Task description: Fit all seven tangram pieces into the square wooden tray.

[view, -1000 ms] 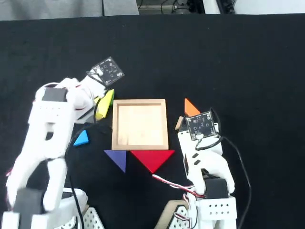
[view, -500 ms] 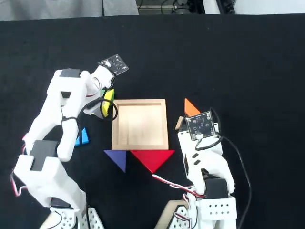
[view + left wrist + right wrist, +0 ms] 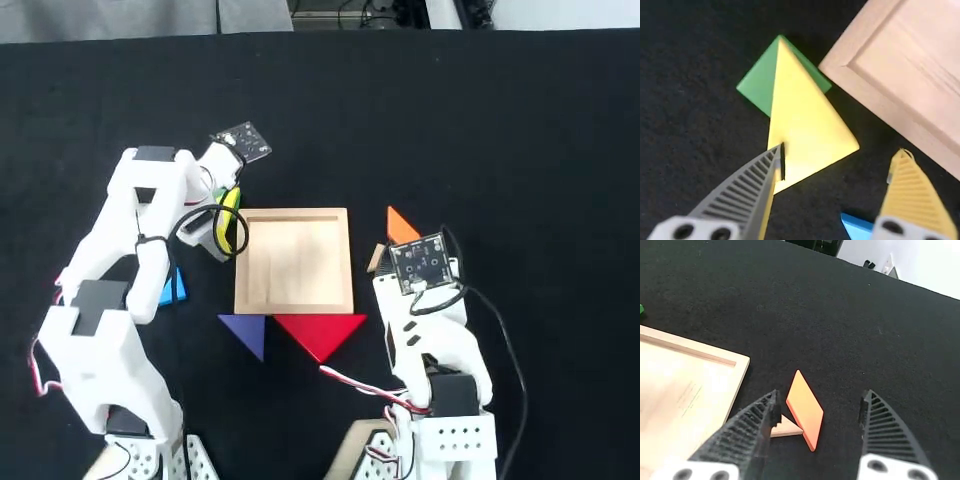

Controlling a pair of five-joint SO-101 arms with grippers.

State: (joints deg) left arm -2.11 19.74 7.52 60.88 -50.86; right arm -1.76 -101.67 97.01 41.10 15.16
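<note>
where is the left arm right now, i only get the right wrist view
Observer: The left gripper is open over a yellow triangle, just off the tray's left rim.
Operator: is that triangle on its own
Observer: No, it lies partly over a green piece.
Operator: anything in the tray yet
Observer: Nothing; the red triangle and purple triangle lie just outside its rim.

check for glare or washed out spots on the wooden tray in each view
High view: the tray is evenly lit, no glare. Left wrist view: pale, but its grain shows. Right wrist view: its floor looks brightest, nearly washed out.
</note>
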